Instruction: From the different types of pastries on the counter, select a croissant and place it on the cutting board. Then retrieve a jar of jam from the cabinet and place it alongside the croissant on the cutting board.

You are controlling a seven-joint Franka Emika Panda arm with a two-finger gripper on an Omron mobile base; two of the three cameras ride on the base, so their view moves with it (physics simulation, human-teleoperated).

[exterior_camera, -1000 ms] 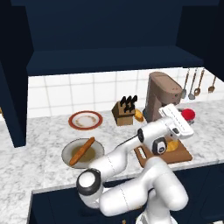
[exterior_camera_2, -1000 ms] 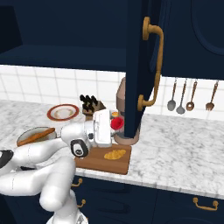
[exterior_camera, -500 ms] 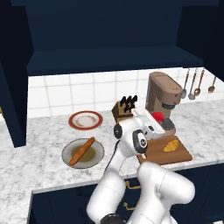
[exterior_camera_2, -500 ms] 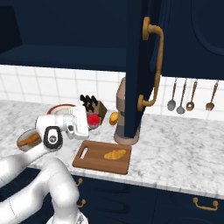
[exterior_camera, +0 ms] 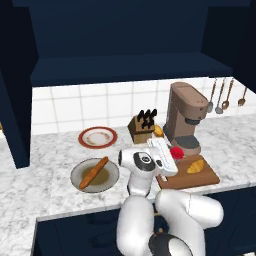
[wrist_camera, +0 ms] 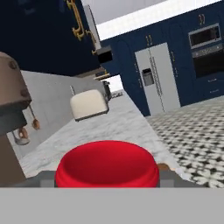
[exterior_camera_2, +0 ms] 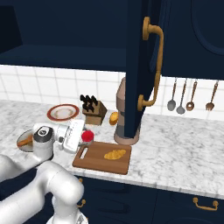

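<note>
The pincer pinches the jar of jam just above the far-left corner of the cutting board, croissant lying to its right — the last step, I'd say — next, lower it beside the pastry.

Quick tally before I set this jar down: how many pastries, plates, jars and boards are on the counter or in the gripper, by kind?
Pastries: 3 – croissant, baguette, bun
Plates: 2 – grey plate, red-rimmed plate
Jars: 1 – jar of jam, in the gripper
Boards: 1 – cutting board
Total: 7
</note>
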